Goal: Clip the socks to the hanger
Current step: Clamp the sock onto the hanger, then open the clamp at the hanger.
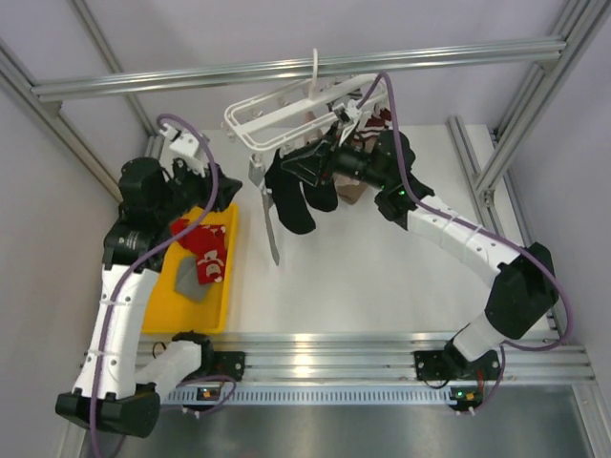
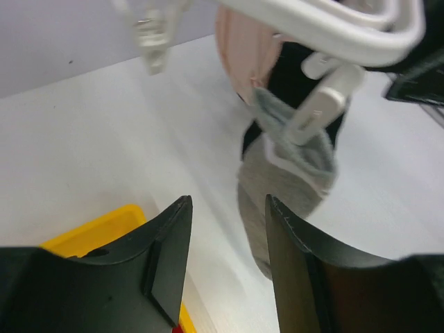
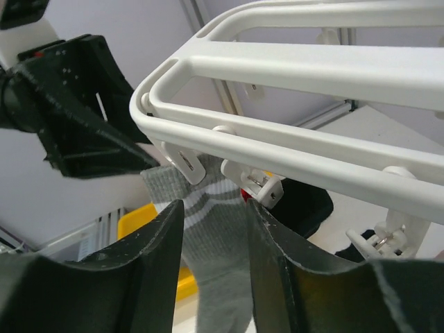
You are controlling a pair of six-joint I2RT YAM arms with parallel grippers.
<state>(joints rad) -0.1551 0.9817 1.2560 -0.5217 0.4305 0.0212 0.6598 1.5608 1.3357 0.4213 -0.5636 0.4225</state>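
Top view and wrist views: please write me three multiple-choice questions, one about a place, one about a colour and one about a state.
1. Where does the yellow tray lie?
A. beside the left arm
B. beside the right arm
C. between the two arm bases

2. What colour is the hanger frame?
A. black
B. yellow
C. white

3. How does the left gripper stand?
A. shut on a red sock
B. open, holding nothing
C. shut on a peg

Key: 1 A, the top view shows the tray at the table's left, by that arm. 2 C, its bars are white in the right wrist view. 3 B, its fingers stand apart with nothing gripped.
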